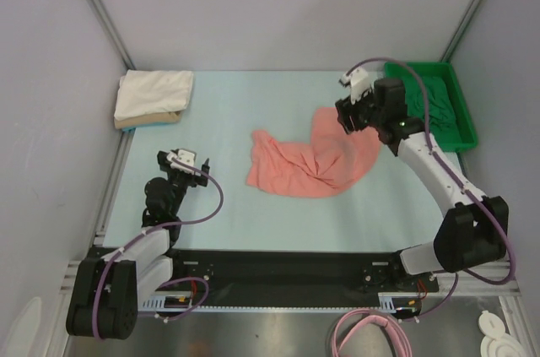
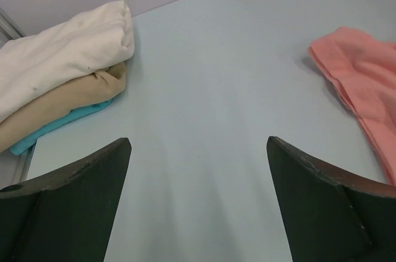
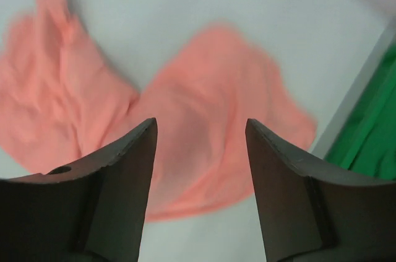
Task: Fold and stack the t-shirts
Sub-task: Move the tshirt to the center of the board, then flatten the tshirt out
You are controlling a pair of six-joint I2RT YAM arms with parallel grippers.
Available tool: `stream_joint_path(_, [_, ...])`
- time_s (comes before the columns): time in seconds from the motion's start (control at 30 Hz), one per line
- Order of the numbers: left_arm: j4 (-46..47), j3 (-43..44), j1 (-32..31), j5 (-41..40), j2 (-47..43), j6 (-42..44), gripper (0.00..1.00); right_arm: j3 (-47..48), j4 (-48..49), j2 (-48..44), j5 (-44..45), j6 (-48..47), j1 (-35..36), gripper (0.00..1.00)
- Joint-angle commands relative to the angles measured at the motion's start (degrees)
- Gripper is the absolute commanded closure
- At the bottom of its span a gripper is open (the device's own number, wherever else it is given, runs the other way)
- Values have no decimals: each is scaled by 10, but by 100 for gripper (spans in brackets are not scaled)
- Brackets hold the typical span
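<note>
A salmon-pink t-shirt (image 1: pixel 312 159) lies crumpled in the middle of the table; it also shows in the right wrist view (image 3: pixel 204 119) and at the right edge of the left wrist view (image 2: pixel 362 82). A folded white t-shirt (image 1: pixel 152 92) lies on a folded tan one (image 1: pixel 145 121) at the far left, also in the left wrist view (image 2: pixel 62 51). A dark green t-shirt (image 1: pixel 434 104) lies in the tray. My right gripper (image 1: pixel 348 116) is open and empty above the pink shirt's far right part. My left gripper (image 1: pixel 184 160) is open and empty, left of the pink shirt.
A bright green plastic tray (image 1: pixel 462 125) stands at the far right, its edge visible in the right wrist view (image 3: pixel 371 138). A light blue cloth (image 2: pixel 49 131) sticks out under the tan shirt. Grey walls enclose the table on three sides.
</note>
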Motion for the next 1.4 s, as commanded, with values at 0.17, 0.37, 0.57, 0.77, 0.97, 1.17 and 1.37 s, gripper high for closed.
stream_joint_path(0.17, [15,19,0,5,3,10,3,-143,-5,-23,51,-186,119,53])
stream_joint_path(0.37, [15,19,0,11,6,12,4,-191,26,0,44,-191,199,53])
stream_joint_path(0.57, [17,19,0,4,9,8,8,-167,26,70,69,-203,290,51])
stream_joint_path(0.77, [22,11,1,-3,-8,4,7,-102,38,158,106,-203,369,50])
stream_joint_path(0.97, [20,14,1,0,-5,5,7,-36,42,230,128,-192,403,50])
stream_joint_path(1.17, [19,15,1,0,-3,5,7,-15,45,274,126,-184,415,49])
stream_joint_path(1.37, [20,13,2,-1,-7,4,7,-33,60,278,164,-187,408,49])
